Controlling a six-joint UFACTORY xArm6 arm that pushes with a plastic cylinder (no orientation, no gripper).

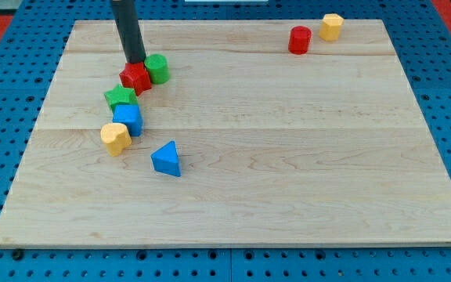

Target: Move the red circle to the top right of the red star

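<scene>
No text, label, brand, number or sign can be read anywhere in view.

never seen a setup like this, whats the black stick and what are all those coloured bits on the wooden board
The black stick is the end of a robot arm. It has no hand, only a rod whose lower end, my tip, slides across the wooden board to push blocks around. Nothing is held; things are only nudged.

There is one camera, looking down at the board at a slant.

My tip sits at the upper edge of the red star. Beside the star, to the view's right, is a green circle. Below it run a green star, a blue cube, a yellow block and a blue triangle. Far off at the view's top right stand the red circle and another yellow block.
</scene>
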